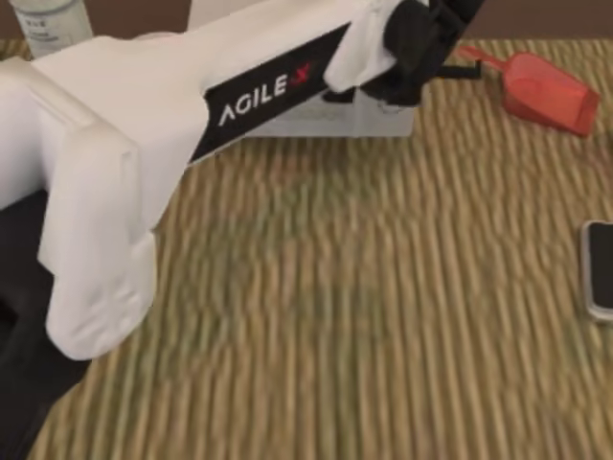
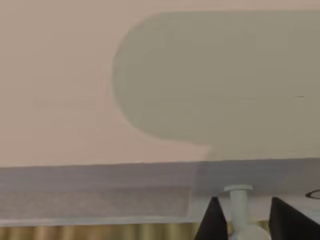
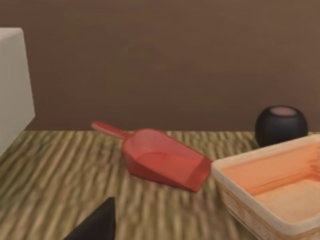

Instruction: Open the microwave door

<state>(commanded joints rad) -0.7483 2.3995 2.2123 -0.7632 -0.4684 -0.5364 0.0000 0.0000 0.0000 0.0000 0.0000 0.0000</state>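
Our left hand (image 2: 242,220) sits at the top centre of the top view, tight against the small white boxy microwave (image 1: 330,117), whose body the arm mostly hides. In the left wrist view, the two dark fingers (image 2: 212,222) stand either side of a slim white post handle (image 2: 239,207) at the bottom right of the frame; we cannot tell whether they are pressing on it. That handle looks like the place to take hold.

The flat white microwave top (image 2: 150,90) fills the upper frame, smooth, with a rounded grey shadow. We judge the door a light, rigid, hinged panel. The smooth handle could slip, and a hard pull may drag the light box across the straw-striped woven worktop (image 1: 364,316).

Our right hand shows only one dark fingertip (image 3: 97,225) at the bottom left of its wrist view, parked; we cannot tell its opening.
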